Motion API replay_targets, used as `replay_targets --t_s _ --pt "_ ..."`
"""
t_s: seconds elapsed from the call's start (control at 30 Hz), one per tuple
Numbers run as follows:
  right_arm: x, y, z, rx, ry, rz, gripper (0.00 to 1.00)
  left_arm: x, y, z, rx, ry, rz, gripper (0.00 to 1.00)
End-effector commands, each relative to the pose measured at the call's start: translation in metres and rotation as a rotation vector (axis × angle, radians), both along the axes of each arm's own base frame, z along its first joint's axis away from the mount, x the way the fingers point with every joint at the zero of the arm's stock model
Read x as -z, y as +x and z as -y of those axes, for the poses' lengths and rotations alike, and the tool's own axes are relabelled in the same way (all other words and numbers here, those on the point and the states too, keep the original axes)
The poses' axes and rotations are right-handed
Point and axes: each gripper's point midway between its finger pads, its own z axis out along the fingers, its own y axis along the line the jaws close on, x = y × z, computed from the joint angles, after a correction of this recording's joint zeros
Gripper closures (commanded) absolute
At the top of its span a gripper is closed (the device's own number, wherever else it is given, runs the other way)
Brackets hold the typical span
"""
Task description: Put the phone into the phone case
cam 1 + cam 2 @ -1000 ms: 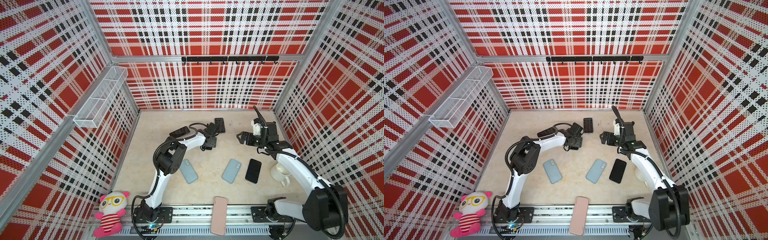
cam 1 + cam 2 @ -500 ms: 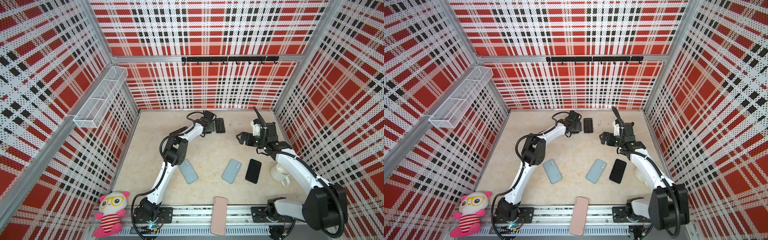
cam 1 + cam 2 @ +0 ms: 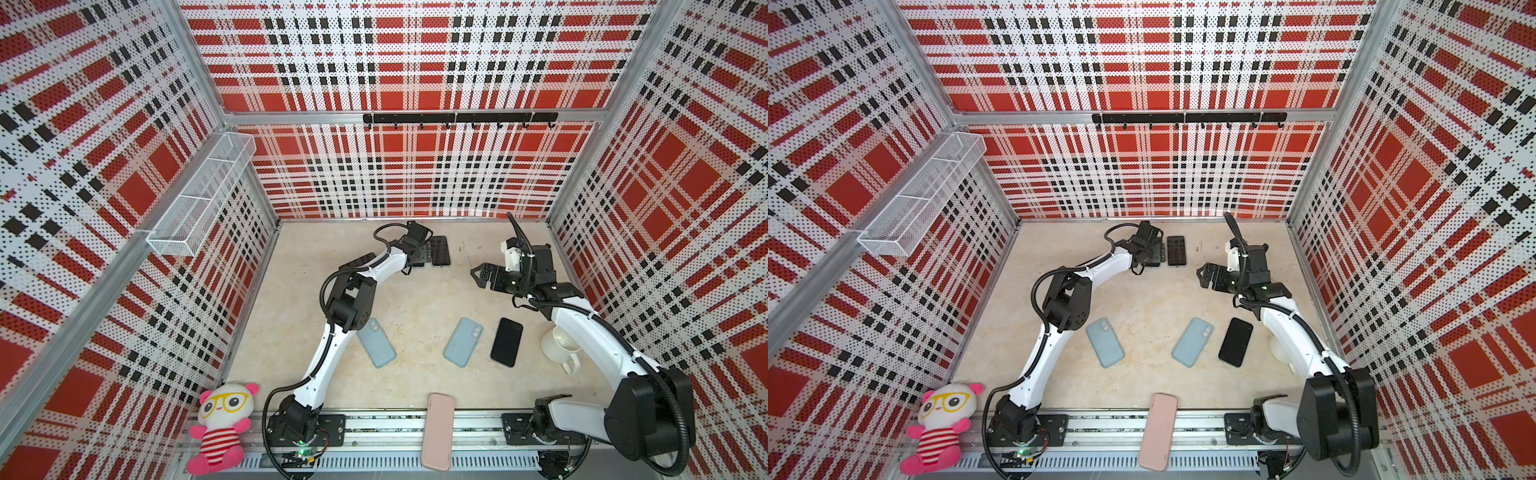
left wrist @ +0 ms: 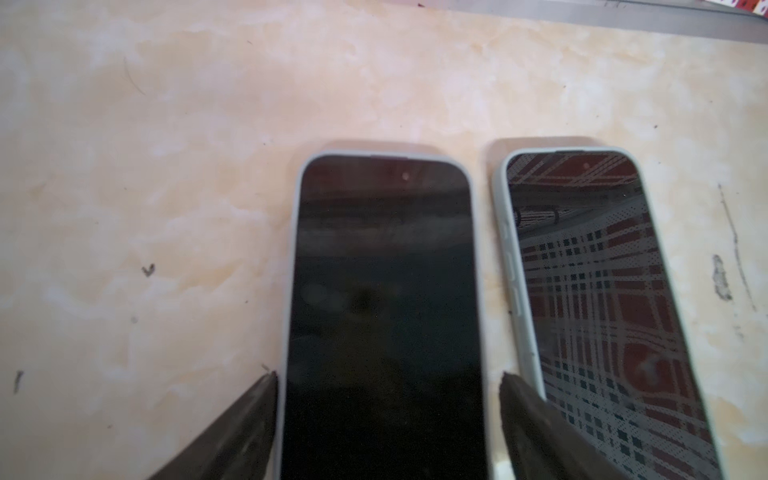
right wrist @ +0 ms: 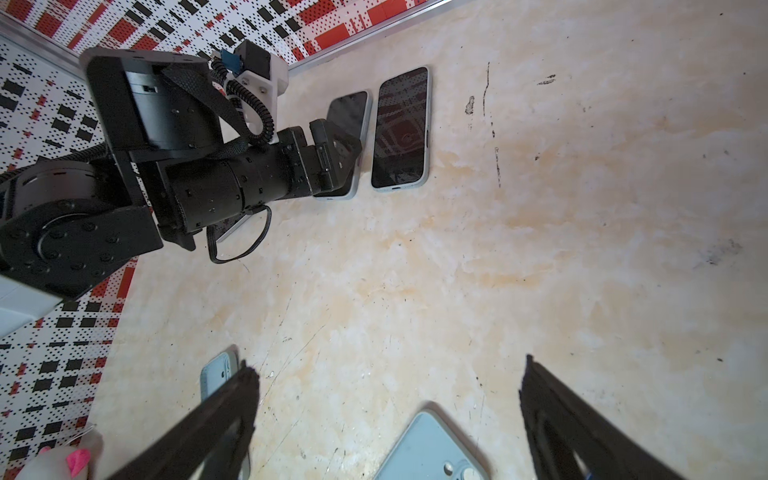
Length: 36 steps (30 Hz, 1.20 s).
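Two dark-screened phones in pale cases lie side by side at the back of the table. In the left wrist view my left gripper (image 4: pixel 387 374) is open and straddles one cased phone (image 4: pixel 384 316), with a sliver of table showing beside one fingertip (image 4: pixel 515 399). The other cased phone (image 4: pixel 598 316) lies beside it, and shows in both top views (image 3: pixel 440 251) (image 3: pixel 1176 250). A bare black phone (image 3: pixel 507 343) lies to the right of two light blue phone cases (image 3: pixel 463 343) (image 3: pixel 376 343), backs up. My right gripper (image 3: pixel 478 276) (image 5: pixel 386 370) hovers open and empty.
A white cup (image 3: pixel 559 345) lies near the right arm. A pink case (image 3: pixel 436 432) rests on the front rail, with a plush toy (image 3: pixel 220 428) at the front left corner. A wire basket (image 3: pixel 199 208) hangs on the left wall.
My left gripper has moved toward the back wall, stopped beside the phone lying there, and widened its jaws. The right arm has stayed put.
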Motion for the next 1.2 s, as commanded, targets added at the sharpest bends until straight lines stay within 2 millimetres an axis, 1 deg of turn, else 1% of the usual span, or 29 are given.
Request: replay_targets --t_s 0.0,0.1,0.13,0.2,0.27,0.37,0.4,0.43,0.47,0.5,0.57,0.63,0.7,0.8,0.87,0.93,1.03,1.17 --pt "-0.024 -0.001 0.010 0.049 0.006 0.072 0.00 0.009 -0.020 0.007 0.062 0.001 -0.067 0.08" --pt "-0.042 -0.006 0.014 0.077 0.035 0.162 0.00 -0.011 -0.020 0.006 0.085 -0.002 -0.052 0.01" --pt "-0.046 -0.008 0.015 0.089 0.054 0.185 0.00 -0.019 -0.019 0.003 0.087 0.005 -0.043 0.01" --pt "-0.050 -0.011 0.017 0.104 0.106 0.240 0.00 -0.042 -0.022 -0.001 0.089 0.009 -0.016 0.02" --pt "-0.050 -0.011 0.014 0.098 0.151 0.245 0.00 -0.067 -0.027 -0.006 0.117 0.037 0.023 0.02" --pt "-0.038 -0.013 0.013 0.112 0.136 0.143 0.00 -0.113 -0.042 -0.011 0.151 0.034 0.081 0.02" --pt "-0.031 -0.016 0.015 0.138 0.107 0.102 0.00 -0.133 -0.046 -0.011 0.174 0.029 0.110 0.02" --pt "-0.024 -0.019 0.018 0.167 0.071 0.073 0.00 -0.149 -0.049 -0.014 0.182 0.038 0.130 0.02" --pt "-0.016 -0.022 0.024 0.204 0.033 0.042 0.04 -0.164 -0.051 -0.021 0.181 0.050 0.148 0.02" --pt "-0.007 -0.027 0.027 0.217 0.004 0.003 0.06 -0.177 -0.054 -0.028 0.180 0.062 0.161 0.02" --pt "0.009 -0.037 0.030 0.215 -0.050 -0.083 0.10 -0.189 -0.060 -0.045 0.157 0.079 0.172 0.02" --pt "0.019 -0.046 0.033 0.229 -0.113 -0.140 0.12 -0.189 -0.072 -0.062 0.151 0.091 0.161 0.01" --pt "0.028 -0.056 0.028 0.226 -0.161 -0.196 0.14 -0.184 -0.084 -0.076 0.151 0.082 0.149 0.00" --pt "0.045 -0.078 0.011 0.190 -0.227 -0.282 0.19 -0.180 -0.106 -0.088 0.173 0.084 0.136 0.00" --pt "0.059 -0.093 0.000 0.166 -0.272 -0.345 0.22 -0.185 -0.119 -0.100 0.154 0.090 0.151 0.00" --pt "0.070 -0.103 -0.009 0.155 -0.309 -0.387 0.23 -0.188 -0.130 -0.107 0.141 0.067 0.178 0.00" --pt "0.083 -0.107 -0.026 0.133 -0.331 -0.419 0.26 -0.182 -0.138 -0.118 0.126 0.051 0.205 0.01" --pt "0.094 -0.103 -0.054 0.103 -0.330 -0.421 0.28 -0.164 -0.143 -0.130 0.118 0.094 0.174 0.01"
